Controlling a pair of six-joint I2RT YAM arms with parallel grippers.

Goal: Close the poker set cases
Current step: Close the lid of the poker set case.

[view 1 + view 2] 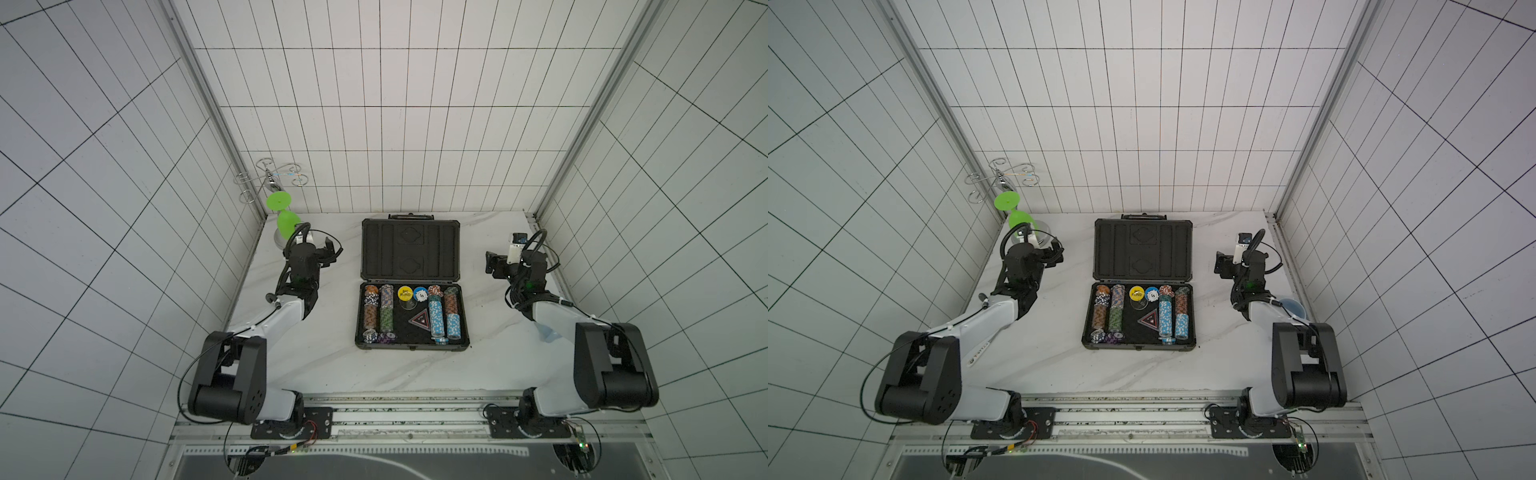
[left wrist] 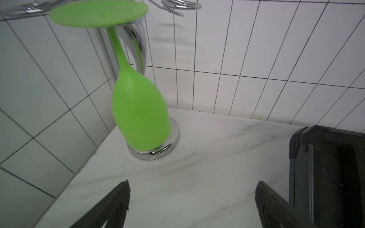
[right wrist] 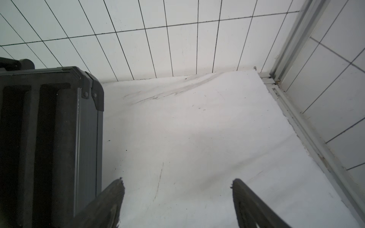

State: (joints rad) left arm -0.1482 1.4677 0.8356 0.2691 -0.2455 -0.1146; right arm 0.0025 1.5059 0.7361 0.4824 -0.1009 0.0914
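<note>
Closing step: not yet begun.

Item: case (image 1: 409,348), centre of table (image 1: 316,365), open. Lid (image 1: 410,248) is raised behind the base with its foam face showing, handle (image 1: 410,216) at its far edge. Chips (image 1: 435,318) fill the base rows; a few lie loose at the front.

Left gripper (image 1: 329,248): fingers spread, empty, near the lid's left edge, not touching.

Right gripper (image 1: 493,262): fingers spread, empty, near the lid's right edge, not touching.

Handling: bring both grippers behind the lid's far corners and push evenly, so the lid folds over the base without twisting at the hinge. Steady the base if it slides. Watch the loose chips; they could likely block the rim.

Hazard: glass (image 1: 286,222) hanging on the rack (image 1: 270,176), close behind your left gripper. Swing clear of it.
</note>
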